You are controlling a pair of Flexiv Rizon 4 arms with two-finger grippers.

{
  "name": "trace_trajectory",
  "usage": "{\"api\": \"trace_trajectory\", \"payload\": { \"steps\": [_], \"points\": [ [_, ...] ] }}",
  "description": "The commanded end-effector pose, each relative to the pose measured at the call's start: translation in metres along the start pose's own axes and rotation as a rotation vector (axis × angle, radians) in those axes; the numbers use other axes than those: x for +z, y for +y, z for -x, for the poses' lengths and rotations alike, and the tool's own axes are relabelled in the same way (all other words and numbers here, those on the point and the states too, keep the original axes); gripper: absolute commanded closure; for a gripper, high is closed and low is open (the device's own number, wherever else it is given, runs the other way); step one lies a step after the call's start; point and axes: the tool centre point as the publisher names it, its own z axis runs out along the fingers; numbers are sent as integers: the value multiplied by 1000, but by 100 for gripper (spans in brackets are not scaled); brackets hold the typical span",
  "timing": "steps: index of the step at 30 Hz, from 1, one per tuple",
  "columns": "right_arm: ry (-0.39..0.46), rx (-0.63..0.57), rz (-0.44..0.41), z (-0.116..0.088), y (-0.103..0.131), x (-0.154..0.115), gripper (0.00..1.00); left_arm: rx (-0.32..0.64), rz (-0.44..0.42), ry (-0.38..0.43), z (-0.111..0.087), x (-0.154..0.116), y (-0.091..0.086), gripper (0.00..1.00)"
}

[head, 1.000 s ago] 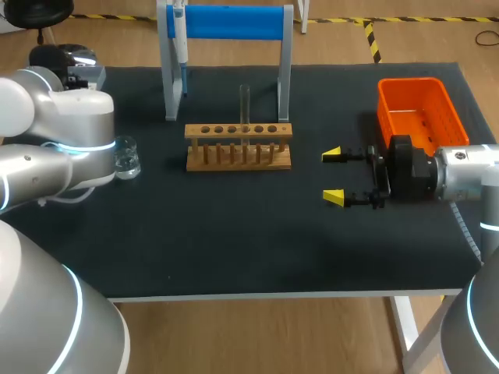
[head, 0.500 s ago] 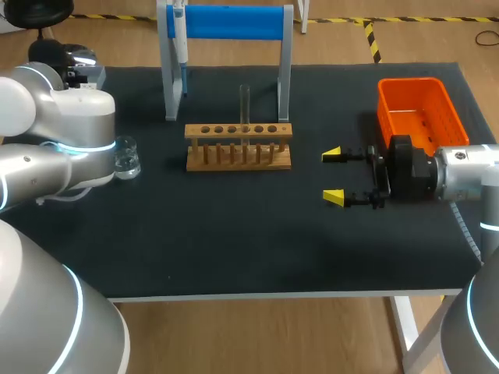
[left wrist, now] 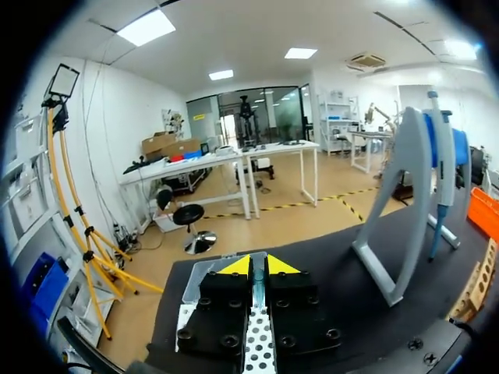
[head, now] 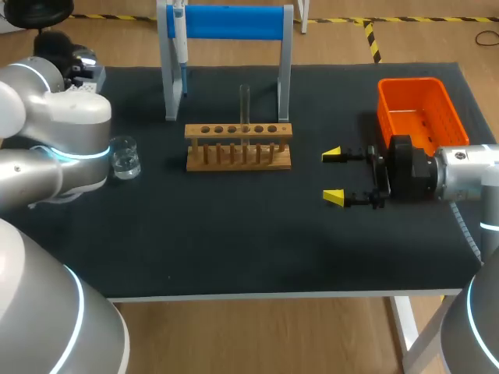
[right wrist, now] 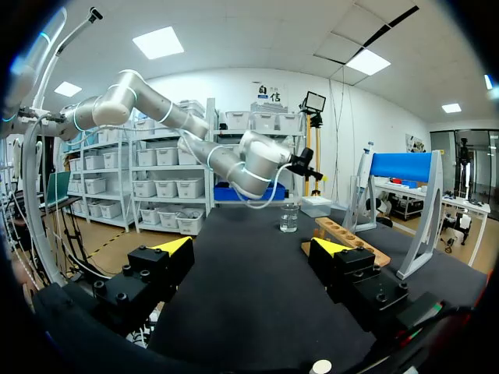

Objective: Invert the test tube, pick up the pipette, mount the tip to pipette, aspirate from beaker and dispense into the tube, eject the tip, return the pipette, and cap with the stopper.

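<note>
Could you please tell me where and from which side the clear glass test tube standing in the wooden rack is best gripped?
Grip the clear glass test tube on its bare upper length, above the wooden rack. It stands upright in a hole, so only that part is free. Coming in level from the right seems best, where the open right gripper is.

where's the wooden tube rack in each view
head view: rack mid-table, just in front of the blue-barred stand
left wrist view: only one end of the rack, past the stand
right wrist view: rack between beaker and stand
shared landmark: the stand
</note>
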Motion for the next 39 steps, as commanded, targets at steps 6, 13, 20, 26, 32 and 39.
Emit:
{"api": "trace_trajectory", "payload": {
  "steps": [6,13,20,26,32,39],
  "points": [
    [-3,-1,0,-1,0,0,0,-2,1,52,7,-16,-1,100],
    [-3,-1,0,-1,0,0,0,-2,1,52,7,-16,-1,100],
    [-3,-1,0,-1,0,0,0,-7,10,94,3,-22,-1,100],
    [-3,-1,0,-1,0,0,0,59,59,278,-12,-73,2,100],
    [-3,-1,0,-1,0,0,0,151,95,430,-21,-126,1,100],
    [-3,-1,0,-1,0,0,0,219,118,576,-42,-171,-7,100]
  ]
}}
